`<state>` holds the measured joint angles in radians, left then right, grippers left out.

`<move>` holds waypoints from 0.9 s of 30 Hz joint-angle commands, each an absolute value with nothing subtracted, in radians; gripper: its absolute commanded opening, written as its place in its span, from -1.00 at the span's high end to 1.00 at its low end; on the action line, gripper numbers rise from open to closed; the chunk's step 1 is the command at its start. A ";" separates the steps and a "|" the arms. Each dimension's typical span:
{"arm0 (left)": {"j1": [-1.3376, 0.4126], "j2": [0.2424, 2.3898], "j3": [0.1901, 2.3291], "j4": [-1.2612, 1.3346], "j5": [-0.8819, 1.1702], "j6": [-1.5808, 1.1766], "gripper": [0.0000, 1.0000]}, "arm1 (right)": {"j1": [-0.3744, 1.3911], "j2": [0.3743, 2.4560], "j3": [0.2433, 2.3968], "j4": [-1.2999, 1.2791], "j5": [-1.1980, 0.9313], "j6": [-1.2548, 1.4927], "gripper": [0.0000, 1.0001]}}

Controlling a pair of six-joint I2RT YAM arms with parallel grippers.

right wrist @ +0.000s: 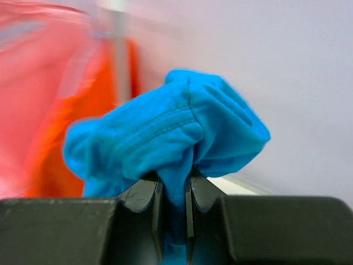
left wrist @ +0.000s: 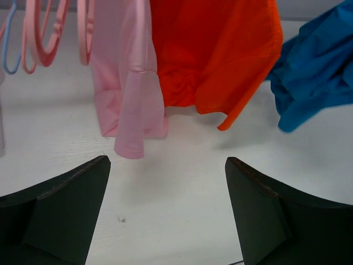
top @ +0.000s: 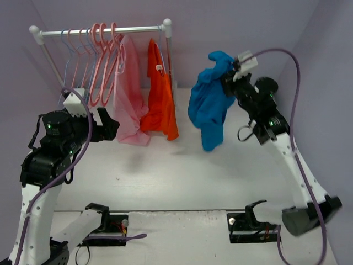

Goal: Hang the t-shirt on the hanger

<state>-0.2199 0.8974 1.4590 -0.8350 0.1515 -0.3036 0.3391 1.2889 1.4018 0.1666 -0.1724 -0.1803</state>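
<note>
Right pincer [right wrist: 174,190] clamped on soft bright-blue t-shirt [right wrist: 165,132]; cloth bunched in creased folds above tips, rest hanging limp below. Left pincer [left wrist: 166,163] spread wide, empty, over matte white surface [left wrist: 182,221].

Lighting even, bright, soft shadows beneath garments on the table [top: 182,171]. Right wrist background blurred; other views sharp.
</note>
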 commanded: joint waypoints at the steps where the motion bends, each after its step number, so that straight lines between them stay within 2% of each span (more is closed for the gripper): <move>1: -0.239 0.895 1.466 -0.795 0.238 -0.276 -0.62 | 0.349 1.166 1.226 0.101 -0.401 -0.110 1.00; 6: -0.252 0.881 1.428 -0.795 0.272 -0.276 -0.62 | 0.416 1.117 1.130 0.087 -0.516 -0.012 1.00; 8: -0.252 0.873 1.418 -0.796 0.281 -0.273 -0.62 | 0.506 1.141 1.140 0.089 -0.500 -0.006 1.00; 11: -0.254 0.868 1.420 -0.796 0.287 -0.268 -0.62 | 0.573 1.188 1.211 0.088 -0.486 -0.028 1.00; 17: -0.253 0.867 1.443 -0.798 0.287 -0.261 -0.62 | 0.652 1.256 1.394 0.087 -0.649 -0.036 1.00; 21: -0.253 0.871 1.448 -0.796 0.293 -0.267 -0.62 | 0.681 1.223 1.444 0.087 -0.710 -0.034 0.99; 23: -0.254 0.875 1.438 -0.795 0.300 -0.274 -0.62 | 0.680 1.193 1.397 0.086 -0.699 -0.033 0.89; 27: -0.253 0.884 1.402 -0.773 0.342 -0.291 -0.62 | 0.676 1.122 1.187 0.077 -0.604 -0.034 0.33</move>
<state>-0.2489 0.8712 1.4082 -0.8398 0.2886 -0.2745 0.6772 1.1779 1.3111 0.0304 -0.6400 -0.0425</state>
